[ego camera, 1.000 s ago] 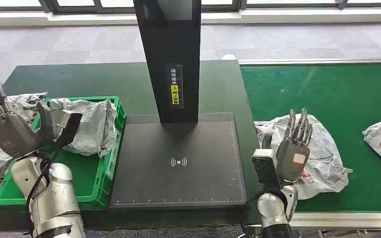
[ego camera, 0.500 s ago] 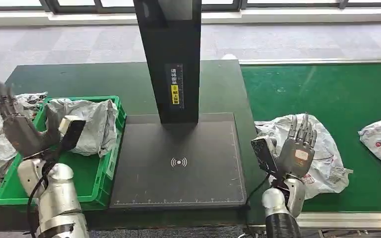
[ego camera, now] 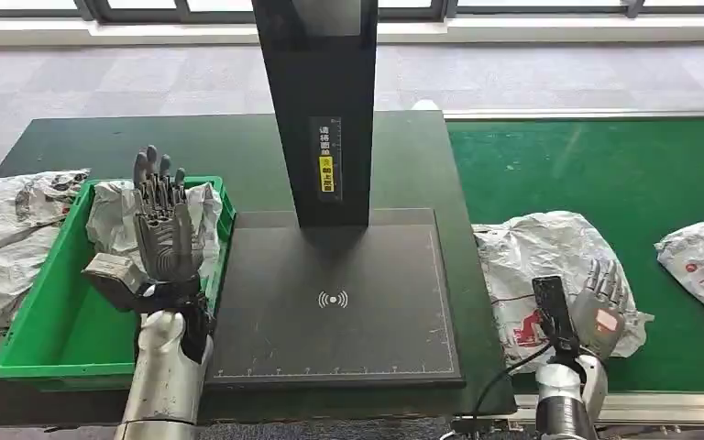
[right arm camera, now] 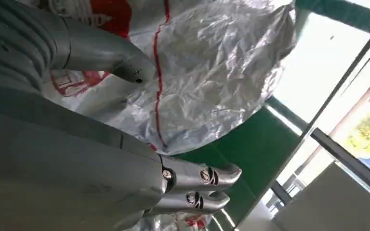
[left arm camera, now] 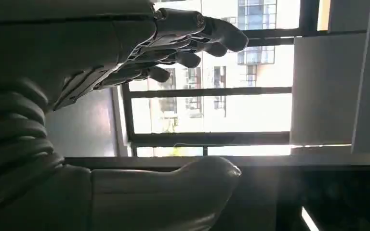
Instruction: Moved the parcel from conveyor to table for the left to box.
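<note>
Parcel point(ego camera: 541, 266): crinkled, glossy grey plastic film. Conveyor point(ego camera: 605, 165): matt green cloth-like belt. Crate point(ego camera: 46, 339): smooth green plastic. Scanner plate point(ego camera: 330, 275): matt black. Robot arms: brushed silver metal.

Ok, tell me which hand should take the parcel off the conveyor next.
Right hand: it hangs open right by the grey parcel on the green conveyor. Left hand is raised over the green crate, across the scanner plate.

Left hand point(ego camera: 160, 234) and right hand point(ego camera: 600, 298), fingers spread.

Empty left hand point(ego camera: 160, 234), fingers spread, above green crate point(ego camera: 32, 335); right hand point(ego camera: 600, 302), open-fingered, over parcel point(ego camera: 541, 257) on conveyor point(ego camera: 623, 174).
</note>
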### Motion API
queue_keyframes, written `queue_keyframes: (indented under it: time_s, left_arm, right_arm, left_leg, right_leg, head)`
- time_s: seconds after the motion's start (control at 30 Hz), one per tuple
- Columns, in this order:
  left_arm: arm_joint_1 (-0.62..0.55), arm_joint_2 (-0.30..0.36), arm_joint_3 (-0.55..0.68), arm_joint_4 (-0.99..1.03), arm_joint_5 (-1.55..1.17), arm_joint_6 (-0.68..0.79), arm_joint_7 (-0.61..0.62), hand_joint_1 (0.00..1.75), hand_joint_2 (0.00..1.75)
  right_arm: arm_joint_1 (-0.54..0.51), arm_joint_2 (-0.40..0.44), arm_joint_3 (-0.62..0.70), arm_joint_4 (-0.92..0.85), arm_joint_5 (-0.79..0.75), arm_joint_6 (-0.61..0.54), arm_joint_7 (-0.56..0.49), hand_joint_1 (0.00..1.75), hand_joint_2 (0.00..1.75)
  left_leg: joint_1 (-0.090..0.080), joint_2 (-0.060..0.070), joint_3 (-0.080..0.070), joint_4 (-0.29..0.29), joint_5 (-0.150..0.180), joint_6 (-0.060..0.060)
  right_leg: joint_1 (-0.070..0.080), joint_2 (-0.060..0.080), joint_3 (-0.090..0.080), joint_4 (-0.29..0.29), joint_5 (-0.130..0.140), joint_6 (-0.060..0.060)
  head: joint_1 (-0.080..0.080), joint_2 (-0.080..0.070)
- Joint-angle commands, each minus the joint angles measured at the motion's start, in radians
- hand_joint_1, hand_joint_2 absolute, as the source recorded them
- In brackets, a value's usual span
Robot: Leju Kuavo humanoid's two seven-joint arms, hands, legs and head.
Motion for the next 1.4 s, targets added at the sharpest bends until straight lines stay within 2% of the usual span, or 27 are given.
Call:
queue_keyframes:
  time_s: [0.03,0.23,0.3,0.5,0.6,0.63,0.7,0.73,0.77,0.93,0.97,1.07,1.13,1.23,1.27,1.33,1.4]
  left_arm:
    - [0.082,0.003,-0.1,0.046,0.054,-0.106,-0.018,0.0,1.75]
    - [0.096,0.001,-0.103,0.041,0.047,-0.124,-0.011,0.0,1.75]
    - [0.108,-0.003,-0.106,0.024,0.045,-0.123,-0.01,0.0,1.75]
    - [0.11,-0.002,-0.105,0.022,0.045,-0.123,-0.01,0.0,1.75]
    - [0.112,0.0,-0.107,0.023,0.041,-0.123,-0.01,0.0,1.75]
    - [0.115,0.002,-0.11,0.019,0.033,-0.124,-0.013,0.0,1.75]
    - [0.126,-0.001,-0.108,-0.003,0.023,-0.122,-0.008,0.0,1.75]
    - [0.136,0.0,-0.11,-0.02,0.014,-0.119,-0.005,0.0,1.75]
    - [0.141,0.0,-0.11,-0.028,0.012,-0.118,-0.003,0.0,1.75]
    - [0.148,0.0,-0.112,-0.03,0.012,-0.119,-0.002,0.0,1.75]
    - [0.148,0.0,-0.112,-0.03,0.012,-0.119,-0.002,0.0,1.75]
    - [0.146,0.004,-0.118,-0.019,0.008,-0.115,0.0,0.0,1.75]
    - [0.146,0.008,-0.123,-0.01,0.006,-0.108,-0.001,0.0,1.75]
    - [0.148,0.008,-0.123,-0.009,0.006,-0.107,-0.001,0.0,1.75]
    - [0.148,0.009,-0.124,-0.007,0.006,-0.105,-0.002,0.0,1.75]
    - [0.152,0.009,-0.127,-0.008,0.007,-0.103,-0.003,0.0,1.75]
    - [0.153,0.009,-0.128,-0.006,0.006,-0.101,-0.004,0.0,1.75]
  right_arm:
    - [-0.094,-0.074,-0.187,0.277,-0.076,0.077,-0.009,0.0,1.75]
    - [-0.076,-0.102,-0.169,0.327,-0.071,0.085,0.049,0.0,1.75]
    - [-0.069,-0.103,-0.179,0.328,-0.112,0.152,0.038,0.0,1.75]
    - [-0.065,-0.103,-0.179,0.325,-0.115,0.153,0.035,0.0,1.75]
    - [-0.067,-0.104,-0.194,0.328,-0.175,0.247,0.015,0.0,1.75]
    - [-0.067,-0.11,-0.212,0.338,-0.225,0.331,0.028,0.0,1.75]
    - [-0.056,-0.123,-0.168,0.353,-0.174,0.295,0.114,0.0,1.75]
    - [-0.053,-0.134,-0.108,0.374,-0.097,0.279,0.208,0.02,1.75]
    - [-0.052,-0.13,-0.118,0.369,-0.11,0.288,0.205,1.75,1.75]
    - [-0.049,-0.125,-0.12,0.36,-0.112,0.283,0.201,1.75,1.75]
    - [-0.048,-0.124,-0.121,0.357,-0.114,0.283,0.198,1.75,1.75]
    - [-0.043,-0.119,-0.125,0.342,-0.122,0.28,0.189,1.75,1.75]
    - [-0.04,-0.11,-0.136,0.322,-0.147,0.27,0.151,1.75,1.75]
    - [-0.041,-0.109,-0.136,0.32,-0.148,0.271,0.151,1.75,1.75]
    - [-0.039,-0.101,-0.142,0.301,-0.167,0.262,0.112,1.75,1.75]
    - [-0.03,-0.068,-0.17,0.225,-0.257,0.252,-0.049,1.75,1.75]
    - [-0.021,-0.053,-0.156,0.185,-0.274,0.251,-0.061,1.75,1.75]
  left_leg:
    - [-0.002,0.008,0.006,-0.003,-0.002,0.001]
    - [-0.002,0.006,0.007,-0.004,-0.001,0.002]
    - [-0.002,0.008,0.007,-0.004,-0.002,0.002]
    - [-0.002,0.006,0.005,-0.003,-0.001,0.001]
    - [-0.002,0.008,0.006,-0.003,-0.002,0.002]
    - [-0.002,0.009,0.007,-0.004,-0.002,0.002]
    - [-0.002,0.006,0.005,-0.003,-0.001,0.001]
    - [-0.002,0.007,0.006,-0.003,-0.001,0.002]
    - [-0.002,0.008,0.007,-0.004,-0.002,0.002]
    - [-0.001,0.006,0.006,-0.002,-0.001,0.001]
    - [-0.002,0.008,0.009,-0.004,-0.001,0.002]
    - [-0.002,0.003,0.007,-0.002,-0.001,0.002]
    - [-0.001,0.007,0.009,-0.004,-0.001,0.003]
    - [-0.002,0.003,0.009,-0.002,-0.001,0.003]
    - [-0.002,0.005,0.01,-0.003,-0.001,0.003]
    - [-0.002,0.005,0.01,-0.003,-0.001,0.003]
    - [-0.002,0.006,0.01,-0.003,-0.001,0.003]
  right_leg:
    - [0.001,0.001,0.004,-0.003,0.0,-0.001]
    - [0.002,-0.003,0.006,-0.004,0.0,-0.001]
    - [0.002,-0.002,0.005,-0.004,0.0,-0.001]
    - [0.001,-0.001,0.003,-0.003,0.0,-0.001]
    - [0.001,-0.001,0.004,-0.003,0.0,-0.001]
    - [0.001,-0.001,0.005,-0.004,0.0,-0.001]
    - [0.001,-0.001,0.003,-0.002,0.0,-0.001]
    - [0.001,-0.001,0.004,-0.003,0.0,-0.001]
    - [0.001,-0.002,0.005,-0.004,-0.001,-0.001]
    - [0.002,0.001,0.004,-0.003,0.0,0.0]
    - [0.002,-0.001,0.008,-0.005,0.0,-0.001]
    - [0.002,-0.002,0.007,-0.003,-0.001,0.001]
    - [0.003,-0.004,0.009,-0.005,-0.001,0.0]
    - [0.002,-0.002,0.01,-0.004,-0.001,0.001]
    - [0.002,-0.003,0.011,-0.005,-0.001,0.0]
    - [0.002,-0.003,0.01,-0.005,-0.001,0.0]
    - [0.002,-0.002,0.01,-0.005,-0.001,0.0]
  head:
    - [0.0,0.0]
    - [0.0,0.0]
    - [0.0,0.0]
    - [0.0,0.0]
    - [0.0,0.0]
    - [0.0,0.0]
    - [0.0,0.0]
    - [0.0,0.0]
    - [0.0,0.0]
    - [0.0,0.0]
    - [0.0,0.0]
    - [0.0,0.0]
    - [0.0,0.0]
    - [0.0,0.0]
    - [0.0,0.0]
    - [0.0,0.0]
    - [0.0,0.0]
